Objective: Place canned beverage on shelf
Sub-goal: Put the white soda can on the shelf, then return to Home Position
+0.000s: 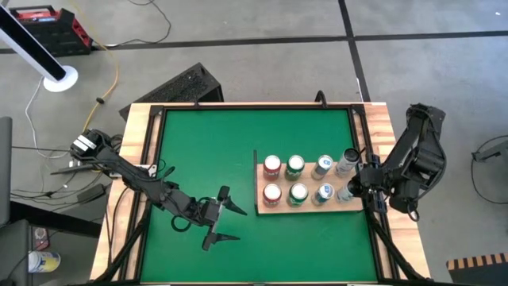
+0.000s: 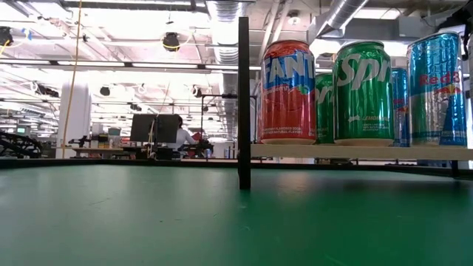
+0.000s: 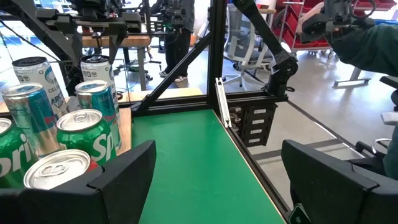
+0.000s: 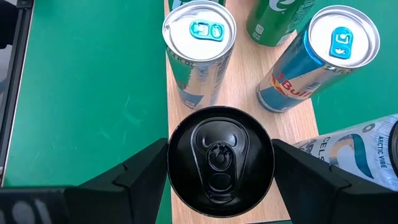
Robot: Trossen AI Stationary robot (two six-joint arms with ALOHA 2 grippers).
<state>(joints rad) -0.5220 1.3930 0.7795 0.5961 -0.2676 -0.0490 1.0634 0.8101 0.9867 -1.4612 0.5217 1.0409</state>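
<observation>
The shelf [image 1: 310,206] is a light wooden board with a dark upright edge [image 2: 243,103], lying at the green table's right. Several cans stand on it, among them a red one [image 2: 288,92], a green one [image 2: 362,92] and a blue one [image 2: 436,89]. My right gripper [image 1: 357,188] is at the shelf's right end, open around a black-topped can [image 4: 219,160]. My left gripper [image 1: 236,222] stands open over the table left of the shelf, with nothing between its fingers [image 3: 124,177]. My right gripper has the black-topped can between its two fingers, one on each side of the can's wall just below the top rim [image 4: 171,155]. The fingers slant down from the table's right side. The can's top hides its lower part, so I cannot tell whether it stands on the board.
Beside the can between my right gripper's fingers stand a silver can [image 4: 199,50], a blue Red Bull can [image 4: 323,59] and a pale Celsius can [image 4: 367,152]. A black frame rail [image 3: 224,102] runs along the table's edge. Open green tabletop [image 1: 198,143] lies left of the shelf.
</observation>
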